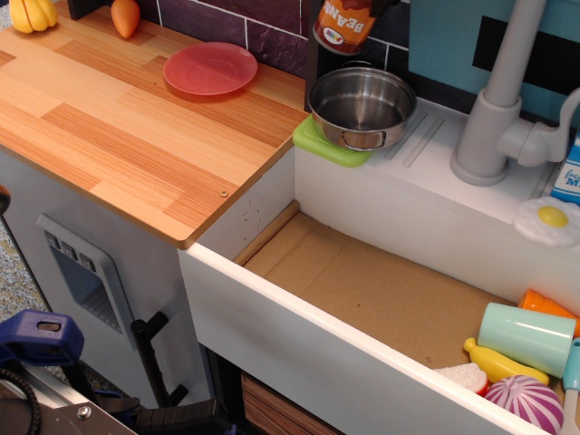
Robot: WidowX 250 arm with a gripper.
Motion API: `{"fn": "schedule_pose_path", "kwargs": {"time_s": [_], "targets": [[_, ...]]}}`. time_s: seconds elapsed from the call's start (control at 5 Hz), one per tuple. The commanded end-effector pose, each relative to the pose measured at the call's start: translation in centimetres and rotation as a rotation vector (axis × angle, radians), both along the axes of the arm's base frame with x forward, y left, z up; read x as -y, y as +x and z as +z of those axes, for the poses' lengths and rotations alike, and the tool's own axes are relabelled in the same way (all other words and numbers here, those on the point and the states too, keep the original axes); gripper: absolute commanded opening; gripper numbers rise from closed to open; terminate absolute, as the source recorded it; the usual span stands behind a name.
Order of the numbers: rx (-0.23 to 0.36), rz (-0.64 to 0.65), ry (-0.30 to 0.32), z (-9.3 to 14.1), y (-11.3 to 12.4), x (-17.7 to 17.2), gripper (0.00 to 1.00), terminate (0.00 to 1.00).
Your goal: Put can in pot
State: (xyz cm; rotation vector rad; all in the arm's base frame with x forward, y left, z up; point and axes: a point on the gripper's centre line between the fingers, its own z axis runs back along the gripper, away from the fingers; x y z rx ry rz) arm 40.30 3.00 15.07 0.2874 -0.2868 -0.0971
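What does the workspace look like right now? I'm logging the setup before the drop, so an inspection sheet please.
Surface: wooden counter; white sink basin with brown floor.
Job's things: can hangs tilted at the top edge, above the pot; pot empty, on a green mat.
Clutter: red plate, orange fruit, bananas, faucet, fried egg, mint cup, toy food in the basin corner.
Grippers: jaws out of frame; only dark bits beside the can.
Cables: a black one curls at the lower left, by the blue clamp.
Surroundings: purple tile backsplash, blue clamp lower left.
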Motion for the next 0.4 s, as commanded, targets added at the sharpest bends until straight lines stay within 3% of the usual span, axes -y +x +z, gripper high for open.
{"fn": "schedule_pose_path", "kwargs": {"time_s": [0.0, 0.2], "targets": [[0.148, -0.008, -0.089, -2.0, 0.7, -0.4, 0.0, 0.0], [0.181, -0.027, -0.142, -3.7, 0.9, -0.8, 1.0, 0.0]]}}
